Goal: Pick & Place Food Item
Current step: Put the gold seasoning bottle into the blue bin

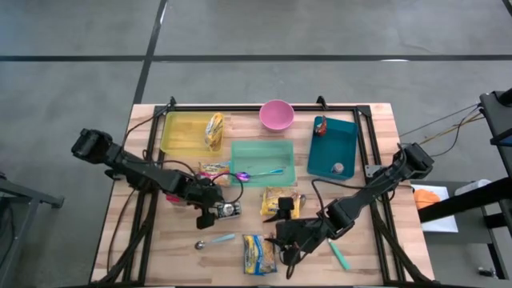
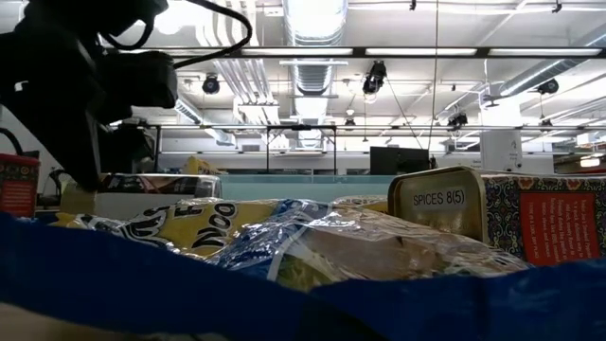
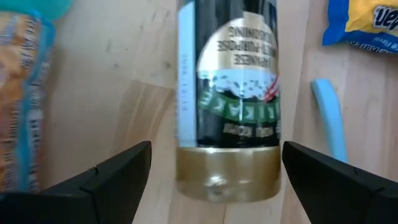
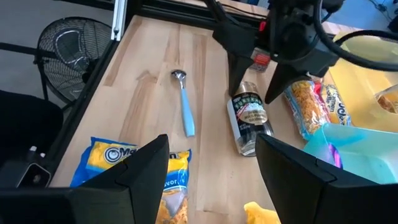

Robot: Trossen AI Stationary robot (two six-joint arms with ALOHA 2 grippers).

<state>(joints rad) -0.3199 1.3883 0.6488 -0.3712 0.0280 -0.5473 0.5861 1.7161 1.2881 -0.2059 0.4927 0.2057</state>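
Desk [image 1: 376,128], light wood, item list. Seasoning jar [image 3: 227,118], dark label, gold cap: lying on its side on the desk, between the spread fingers of the left pincer [image 1: 214,210], not gripped. Blue-handled spoon [image 4: 185,114]: flat, just beside the jar. Yellow snack packet [image 1: 258,254]: near front edge. Right pincer [image 1: 286,238]: open, empty, raised above the desk beside that packet.
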